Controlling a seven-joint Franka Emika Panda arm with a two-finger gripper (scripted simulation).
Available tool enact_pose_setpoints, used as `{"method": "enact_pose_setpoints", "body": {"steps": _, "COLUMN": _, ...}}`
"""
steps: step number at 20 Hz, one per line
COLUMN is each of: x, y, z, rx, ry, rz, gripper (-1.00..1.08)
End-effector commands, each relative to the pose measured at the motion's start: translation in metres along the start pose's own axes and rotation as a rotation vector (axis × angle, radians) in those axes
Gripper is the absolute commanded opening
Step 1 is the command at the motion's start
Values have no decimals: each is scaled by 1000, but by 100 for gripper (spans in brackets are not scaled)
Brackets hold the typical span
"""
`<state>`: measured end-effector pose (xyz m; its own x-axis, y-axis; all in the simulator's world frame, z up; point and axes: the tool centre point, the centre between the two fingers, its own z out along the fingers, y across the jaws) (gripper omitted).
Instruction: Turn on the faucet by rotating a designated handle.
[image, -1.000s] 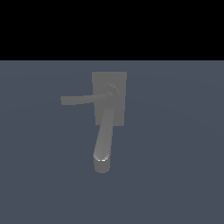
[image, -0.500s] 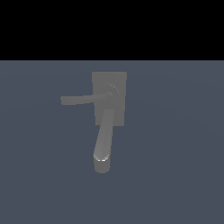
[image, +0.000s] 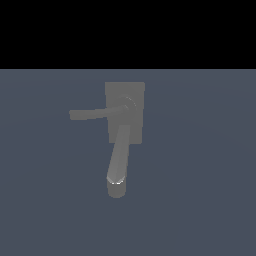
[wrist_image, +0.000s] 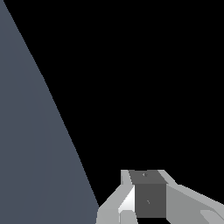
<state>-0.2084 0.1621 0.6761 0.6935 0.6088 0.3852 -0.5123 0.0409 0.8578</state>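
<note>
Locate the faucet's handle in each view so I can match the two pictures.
Exterior view: the handle is a thin bar reaching from the round hub on the faucet base toward the exterior view's left.
Wrist view: the handle is not in it; only part of the gripper shows.
Shared landmark: the blue-grey floor.

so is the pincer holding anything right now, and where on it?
Nothing that shows. The pincer appears only in the wrist view, with no faucet near it. In the exterior view the handle and the faucet stand alone, no arm nearby. Whether it's open or shut, can't tell.
</note>
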Motion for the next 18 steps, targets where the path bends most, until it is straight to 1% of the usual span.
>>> {"method": "enact_pose_setpoints", "body": {"steps": 1, "x": 18, "y": -7, "z": -18, "rx": -75, "ry": 76, "rz": -40, "gripper": -100}}
{"method": "enact_pose_setpoints", "body": {"steps": 5, "x": 44, "y": -25, "z": -48, "rx": -181, "ry": 196, "rz": -115, "gripper": -100}}
{"method": "enact_pose_setpoints", "body": {"steps": 9, "x": 67, "y": -54, "z": -77, "rx": -273, "ry": 315, "rz": -205, "gripper": -100}}
{"method": "enact_pose_setpoints", "body": {"steps": 14, "x": 89, "y": -103, "z": -110, "rx": -367, "ry": 462, "rz": -336, "gripper": -100}}
{"method": "enact_pose_setpoints", "body": {"steps": 18, "x": 99, "y": -152, "z": -132, "rx": -424, "ry": 575, "rz": -456, "gripper": -100}}
